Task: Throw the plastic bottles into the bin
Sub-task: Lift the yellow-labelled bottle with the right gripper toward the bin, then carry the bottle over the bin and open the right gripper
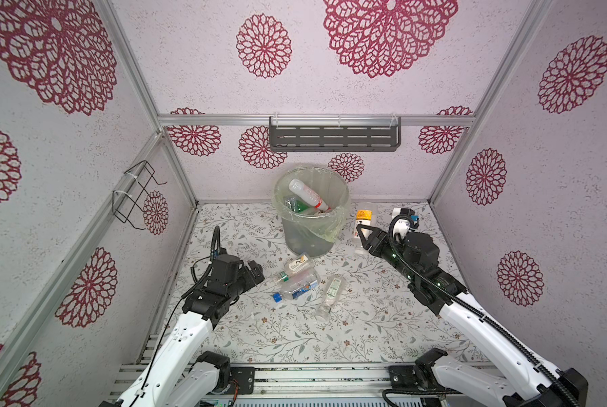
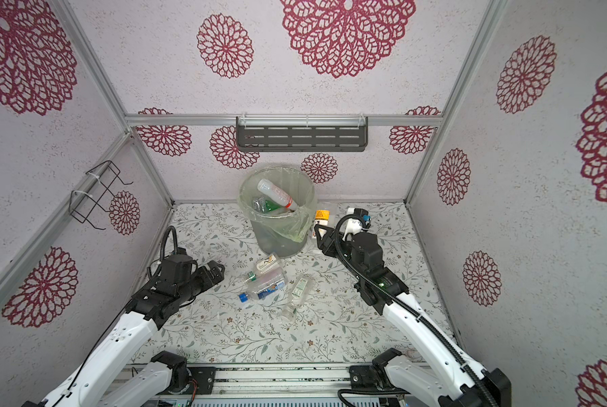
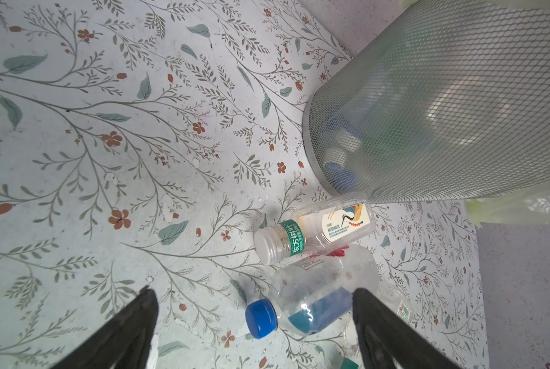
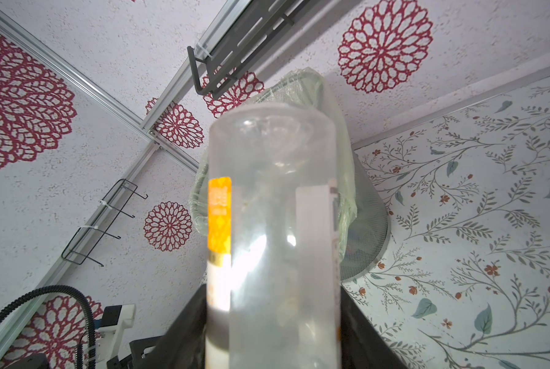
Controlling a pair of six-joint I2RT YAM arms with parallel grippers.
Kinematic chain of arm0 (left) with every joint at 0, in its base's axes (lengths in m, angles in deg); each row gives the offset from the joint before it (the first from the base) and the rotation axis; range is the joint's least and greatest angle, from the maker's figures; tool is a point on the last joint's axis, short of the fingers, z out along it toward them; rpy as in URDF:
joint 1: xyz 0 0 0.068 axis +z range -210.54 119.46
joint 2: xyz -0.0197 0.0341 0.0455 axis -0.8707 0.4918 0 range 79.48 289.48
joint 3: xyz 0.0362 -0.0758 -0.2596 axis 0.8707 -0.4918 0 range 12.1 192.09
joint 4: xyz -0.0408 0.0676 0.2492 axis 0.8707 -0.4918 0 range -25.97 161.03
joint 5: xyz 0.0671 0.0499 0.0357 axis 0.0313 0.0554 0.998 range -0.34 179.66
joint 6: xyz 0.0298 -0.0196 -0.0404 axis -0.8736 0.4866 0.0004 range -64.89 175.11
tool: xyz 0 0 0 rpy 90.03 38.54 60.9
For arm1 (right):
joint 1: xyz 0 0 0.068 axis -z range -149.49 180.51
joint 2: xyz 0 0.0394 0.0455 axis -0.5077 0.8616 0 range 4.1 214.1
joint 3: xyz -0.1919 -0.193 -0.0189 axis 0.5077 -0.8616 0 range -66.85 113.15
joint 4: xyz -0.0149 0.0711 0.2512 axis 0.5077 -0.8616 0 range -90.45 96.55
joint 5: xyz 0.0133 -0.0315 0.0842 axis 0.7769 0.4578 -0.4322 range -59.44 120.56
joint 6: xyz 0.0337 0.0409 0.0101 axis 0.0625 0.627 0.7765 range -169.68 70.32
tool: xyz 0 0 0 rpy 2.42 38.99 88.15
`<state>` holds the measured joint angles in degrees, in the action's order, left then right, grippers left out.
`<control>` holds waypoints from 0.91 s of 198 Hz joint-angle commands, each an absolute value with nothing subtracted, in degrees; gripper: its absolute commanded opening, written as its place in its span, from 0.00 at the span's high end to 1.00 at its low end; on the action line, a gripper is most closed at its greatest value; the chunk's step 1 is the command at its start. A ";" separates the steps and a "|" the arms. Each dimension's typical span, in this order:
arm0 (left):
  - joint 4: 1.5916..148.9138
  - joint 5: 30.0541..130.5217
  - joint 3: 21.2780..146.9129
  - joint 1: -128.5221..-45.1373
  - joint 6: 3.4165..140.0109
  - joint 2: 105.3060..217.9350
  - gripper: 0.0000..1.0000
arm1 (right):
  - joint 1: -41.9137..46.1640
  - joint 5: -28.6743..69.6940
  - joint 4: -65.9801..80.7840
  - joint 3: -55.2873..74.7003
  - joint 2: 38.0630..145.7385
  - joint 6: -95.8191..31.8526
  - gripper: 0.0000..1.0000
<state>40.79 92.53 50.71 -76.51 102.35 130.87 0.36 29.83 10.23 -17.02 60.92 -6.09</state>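
The right end effector [image 1: 362,234] holds the orange-label bottle [image 1: 363,215] just beside the bin [image 1: 305,239]. Lift it higher than the rim, move over the hole, then let go. The left end effector [image 1: 257,273] is wide open.

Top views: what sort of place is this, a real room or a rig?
Probably a mock-up robot test cell, not a real room: patterned wall panels set in an aluminium frame, two arms mounted on a base rail, plus a bin and loose bottles.
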 commanded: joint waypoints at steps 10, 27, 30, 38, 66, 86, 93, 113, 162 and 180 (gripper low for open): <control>41.94 92.48 49.08 -76.18 102.84 129.94 0.03 | 0.62 29.78 13.28 -18.28 57.70 -5.13 0.45; 42.26 92.26 47.98 -76.14 103.18 129.59 0.03 | 0.56 29.51 13.79 -19.61 56.52 -4.42 0.45; 42.35 92.21 47.81 -76.15 103.26 129.58 0.03 | 0.55 29.51 13.91 -19.86 56.38 -4.21 0.45; 42.75 92.01 47.29 -76.14 103.51 129.43 0.03 | 0.55 29.59 14.26 -20.43 56.00 -3.62 0.45; 43.43 91.86 46.54 -76.14 103.89 129.39 0.03 | 0.56 27.50 14.59 -19.26 57.58 -2.48 0.45; 43.68 91.85 46.63 -76.07 103.72 129.40 0.03 | 0.52 25.62 15.70 -16.45 61.03 -2.21 0.45; 43.70 91.86 46.72 -76.11 103.71 129.47 0.03 | 0.49 24.97 16.40 -14.89 62.66 -2.18 0.46; 43.79 91.69 46.98 -76.10 103.71 129.49 0.03 | 0.51 22.99 18.43 -7.67 69.62 -2.44 0.46; 45.13 91.64 49.77 -75.82 103.59 131.42 0.03 | -0.38 29.06 4.92 26.60 94.86 2.22 0.01; 43.37 91.50 52.50 -75.76 102.89 132.30 0.03 | -1.20 30.05 -2.05 34.82 98.60 0.19 0.01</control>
